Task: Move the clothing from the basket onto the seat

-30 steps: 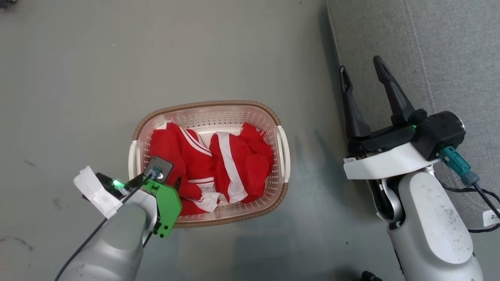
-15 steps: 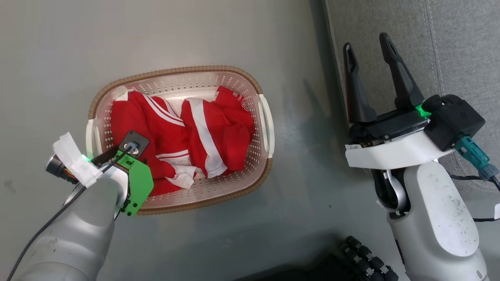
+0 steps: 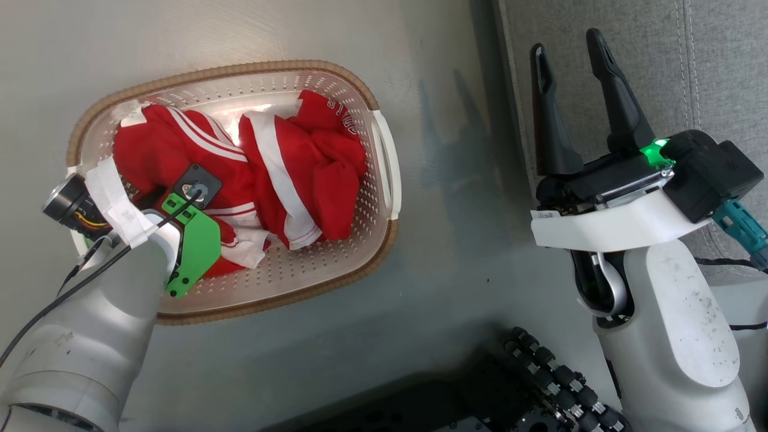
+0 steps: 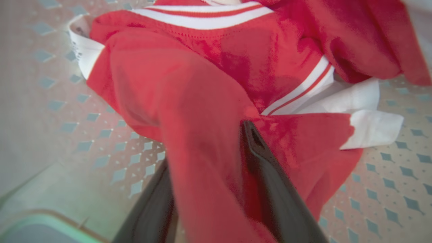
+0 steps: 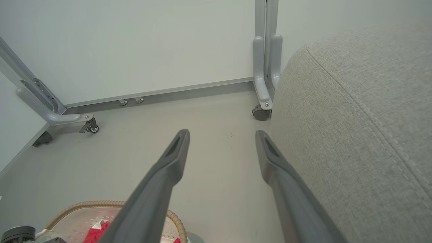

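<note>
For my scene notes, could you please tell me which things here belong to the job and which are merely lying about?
Job: clothing, basket, seat, left gripper, right gripper.
Lying about: wheeled metal frame, floor.

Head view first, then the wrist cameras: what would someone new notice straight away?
The bright red clothing with white stripes grabs the eye, heaped in the basket on the grey floor at the head view's left. In the left wrist view the left gripper is down in that pile, a red fold between its fingers. At the head view's right, the right gripper is open and empty at the edge of the grey seat.
</note>
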{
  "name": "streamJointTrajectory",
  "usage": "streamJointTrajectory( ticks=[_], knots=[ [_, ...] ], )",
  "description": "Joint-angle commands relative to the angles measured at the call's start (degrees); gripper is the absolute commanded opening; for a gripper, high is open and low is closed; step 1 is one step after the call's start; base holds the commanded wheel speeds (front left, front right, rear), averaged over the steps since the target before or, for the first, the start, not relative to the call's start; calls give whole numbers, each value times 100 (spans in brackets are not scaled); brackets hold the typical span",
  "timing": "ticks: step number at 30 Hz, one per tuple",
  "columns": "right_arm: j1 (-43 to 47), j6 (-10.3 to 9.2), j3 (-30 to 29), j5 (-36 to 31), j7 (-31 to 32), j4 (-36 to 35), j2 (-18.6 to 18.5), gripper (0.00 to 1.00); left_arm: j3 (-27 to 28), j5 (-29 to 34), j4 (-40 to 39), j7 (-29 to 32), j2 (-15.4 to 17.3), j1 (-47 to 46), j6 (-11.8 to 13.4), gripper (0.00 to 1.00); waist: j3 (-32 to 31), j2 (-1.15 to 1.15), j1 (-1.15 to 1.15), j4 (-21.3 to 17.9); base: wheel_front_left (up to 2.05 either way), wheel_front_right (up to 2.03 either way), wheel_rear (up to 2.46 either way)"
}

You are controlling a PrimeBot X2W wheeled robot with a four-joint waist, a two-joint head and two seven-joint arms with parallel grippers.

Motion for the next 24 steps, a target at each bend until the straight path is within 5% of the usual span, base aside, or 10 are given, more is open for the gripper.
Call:
streamJointTrajectory(
  ticks=[1, 16, 24],
  knots=[
    [-78, 0, 5, 52, -17, -2, -1, 100, -17, 12, 42, 50, 39, -8, 10, 0, 83, 0, 0, -61, 0, 0, 0],
    [-146, 0, -69, -60, -17, 95, 0, 100, -346, 124, 45, -130, -62, -98, 104, 0, 31, 0, 0, 34, 0, 0, 0],
    [-67, 0, -151, -187, -17, 206, -1, 100, -386, -11, 27, -794, -161, 33, 110, 0, -276, 0, 0, 199, 0, 0, 0]
  ],
)
